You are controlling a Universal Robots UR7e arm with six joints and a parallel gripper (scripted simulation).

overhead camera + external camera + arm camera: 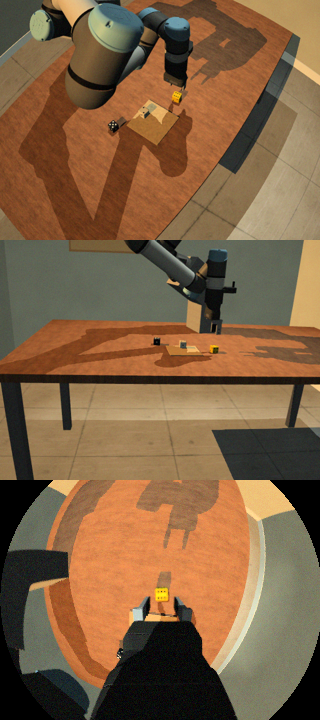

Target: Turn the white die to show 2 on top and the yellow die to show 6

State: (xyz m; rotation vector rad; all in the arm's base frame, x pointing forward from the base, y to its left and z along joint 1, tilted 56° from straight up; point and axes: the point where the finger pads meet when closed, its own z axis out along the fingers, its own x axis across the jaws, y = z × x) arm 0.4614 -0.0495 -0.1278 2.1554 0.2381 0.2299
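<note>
The yellow die (176, 96) (214, 349) (162, 594) lies on the bare table just off the mat's far right side. The white die (143, 112) (183, 344) sits on the tan mat (152, 127) (180, 351) near its back corner. The black die (113, 126) (156, 341) lies on the table left of the mat. My gripper (177, 86) (216, 329) (162, 602) is open and empty. It hangs straight above the yellow die, well clear of it. In the wrist view the die shows between the fingertips, far below.
The arm's base column (194, 317) stands at the back of the table (77, 165) (103, 364). The big arm links (103, 51) hang over the table's left part and hide it in the top view.
</note>
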